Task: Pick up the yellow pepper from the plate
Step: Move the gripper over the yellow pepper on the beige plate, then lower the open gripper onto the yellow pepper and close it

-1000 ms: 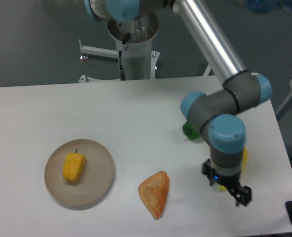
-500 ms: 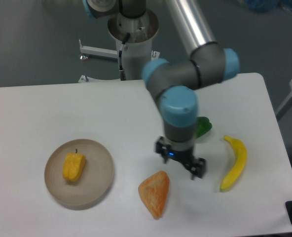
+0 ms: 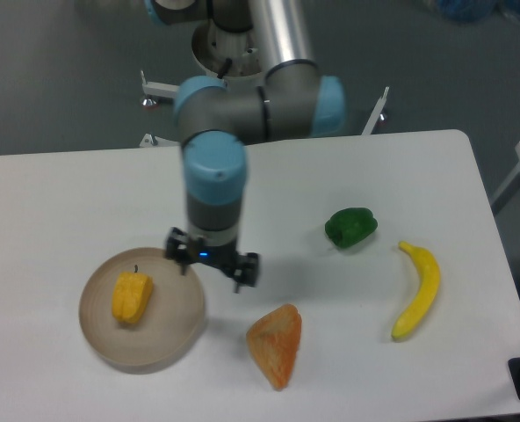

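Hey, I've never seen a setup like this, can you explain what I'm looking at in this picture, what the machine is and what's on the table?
This is one robot arm with blue joints, filmed by a fixed camera looking down at a white table. At the arm's end is a two-finger claw, holding nothing, hanging over the right edge of a tan plate. A yellow pepper lies on that plate. Also on the table: an orange wedge-shaped piece, a green pepper and a banana.

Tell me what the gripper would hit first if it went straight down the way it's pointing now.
Probably the right rim of the plate, or bare table just beside it; depth is unclear. The gripper points down at that edge, with the yellow pepper off to the left in the picture.
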`<state>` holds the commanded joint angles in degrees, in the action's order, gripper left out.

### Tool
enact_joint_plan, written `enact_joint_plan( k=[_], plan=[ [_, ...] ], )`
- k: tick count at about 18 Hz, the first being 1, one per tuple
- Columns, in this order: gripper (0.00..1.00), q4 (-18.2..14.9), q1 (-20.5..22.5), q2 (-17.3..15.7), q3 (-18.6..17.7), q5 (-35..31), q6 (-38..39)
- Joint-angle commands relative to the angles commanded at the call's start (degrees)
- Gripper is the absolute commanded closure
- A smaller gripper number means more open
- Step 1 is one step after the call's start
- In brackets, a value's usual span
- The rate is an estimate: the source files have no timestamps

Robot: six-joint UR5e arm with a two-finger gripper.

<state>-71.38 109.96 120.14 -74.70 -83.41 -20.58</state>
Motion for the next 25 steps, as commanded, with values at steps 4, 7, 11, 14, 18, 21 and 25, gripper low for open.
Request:
enact_joint_plan(
  k=[4, 7, 11, 14, 18, 21, 25],
  plan=[
    [0.00, 3.87, -1.85, -0.17, -3.60, 0.00, 0.54],
    [0.00, 4.14, -3.17, 0.00, -4.13, -0.09, 1.67],
    [0.00, 4.23, -4.31, 0.70, -4.22, -0.09, 2.21],
    [0.00, 4.31, -5.02, 0.97, -4.75, -0.09, 2.12],
    [0.00, 6.15, -6.60, 1.93, -4.83, -0.17, 2.21],
    [0.00, 8.01, -6.77, 3.07, -4.84, -0.52, 2.21],
    [0.00, 8.09, -6.95, 3.34, -5.19, -0.79, 2.03]
  ],
)
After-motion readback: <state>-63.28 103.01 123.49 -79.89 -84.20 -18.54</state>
